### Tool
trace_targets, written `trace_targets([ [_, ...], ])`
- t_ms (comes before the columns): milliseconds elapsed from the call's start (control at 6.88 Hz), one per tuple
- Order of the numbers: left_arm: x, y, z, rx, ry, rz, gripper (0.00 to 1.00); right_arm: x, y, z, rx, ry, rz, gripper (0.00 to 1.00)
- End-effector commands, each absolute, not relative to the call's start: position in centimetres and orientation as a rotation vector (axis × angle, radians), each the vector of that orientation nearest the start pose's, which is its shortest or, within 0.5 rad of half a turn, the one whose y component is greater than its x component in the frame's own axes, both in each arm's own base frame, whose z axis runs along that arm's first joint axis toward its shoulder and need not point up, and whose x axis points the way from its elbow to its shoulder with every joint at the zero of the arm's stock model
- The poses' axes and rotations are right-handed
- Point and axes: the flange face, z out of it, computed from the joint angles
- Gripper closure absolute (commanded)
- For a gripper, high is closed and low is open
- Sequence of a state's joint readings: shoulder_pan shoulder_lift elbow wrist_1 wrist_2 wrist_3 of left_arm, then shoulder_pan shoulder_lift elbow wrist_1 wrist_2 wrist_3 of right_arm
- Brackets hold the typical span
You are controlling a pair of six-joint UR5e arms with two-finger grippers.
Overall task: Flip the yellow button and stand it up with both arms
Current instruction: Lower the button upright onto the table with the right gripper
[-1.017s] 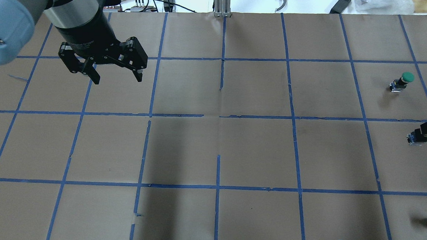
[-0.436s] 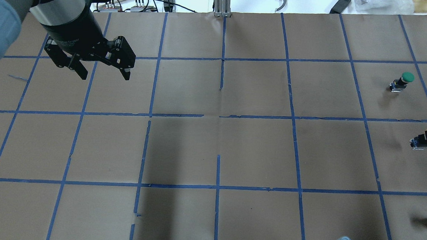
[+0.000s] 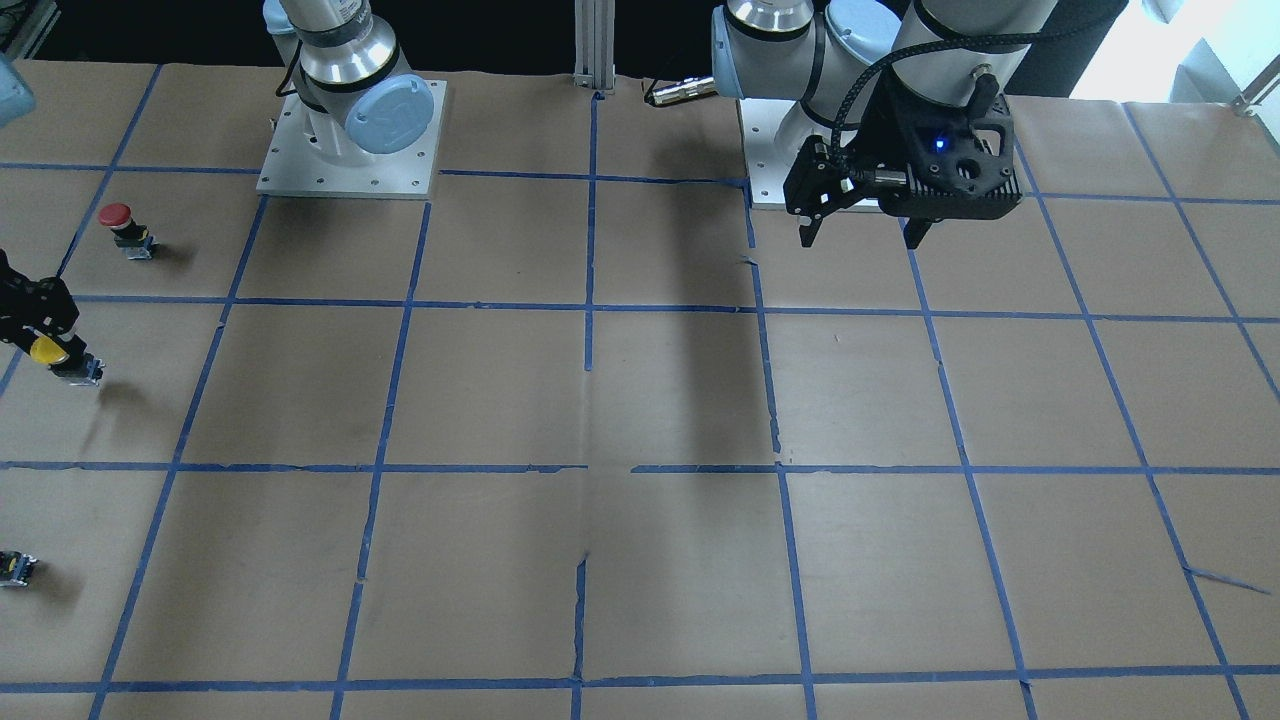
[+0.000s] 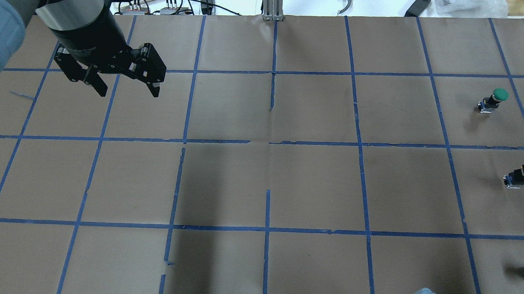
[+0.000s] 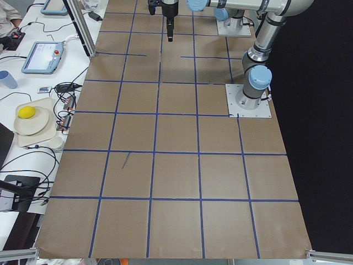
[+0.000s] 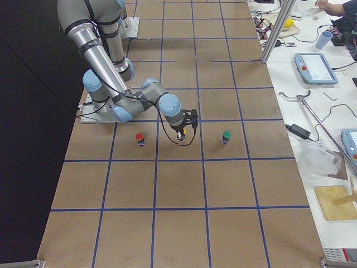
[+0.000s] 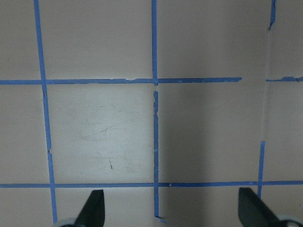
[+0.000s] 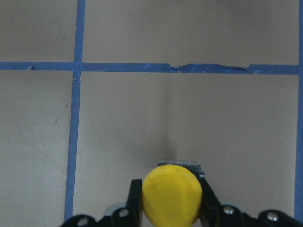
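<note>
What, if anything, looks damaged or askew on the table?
The blue tape grid is broken near the centre: several lines stop short and do not meet across the paper seam. A stray tape strip lies off the grid on the robot's left side.

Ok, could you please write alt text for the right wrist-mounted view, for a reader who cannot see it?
The right gripper holds the yellow button at the bottom centre, with the round yellow cap facing the camera. Beyond it lies the brown table paper, crossed by blue tape lines.
</note>
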State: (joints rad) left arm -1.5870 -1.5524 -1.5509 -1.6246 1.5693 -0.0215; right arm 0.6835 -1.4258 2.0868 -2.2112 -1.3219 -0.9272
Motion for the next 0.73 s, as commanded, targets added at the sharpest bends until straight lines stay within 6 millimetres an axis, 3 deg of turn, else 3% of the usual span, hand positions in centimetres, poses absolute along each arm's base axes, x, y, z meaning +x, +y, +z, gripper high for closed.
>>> trace_targets([
  [0,-14.0,-47.8,50.4,-0.007,3.138,0.017,0.00,-26.4,-41.9,24.1,-0.047,2.952,-0.269,0.87],
  [291,-13.6,-47.9,50.4,-0.019,3.143,0.017,0.00,-27.1,-42.4,22.5,-0.047,2.953,-0.267,0.82],
  [436,-13.6,-47.9,50.5,-0.022,3.141,0.014,0.00,-27.5,-42.6,22.2,-0.050,2.976,-0.285,0.67],
  [581,-13.5,-47.9,50.5,-0.022,3.135,0.014,0.00,-27.4,-42.6,22.1,-0.032,2.973,-0.284,0.34],
])
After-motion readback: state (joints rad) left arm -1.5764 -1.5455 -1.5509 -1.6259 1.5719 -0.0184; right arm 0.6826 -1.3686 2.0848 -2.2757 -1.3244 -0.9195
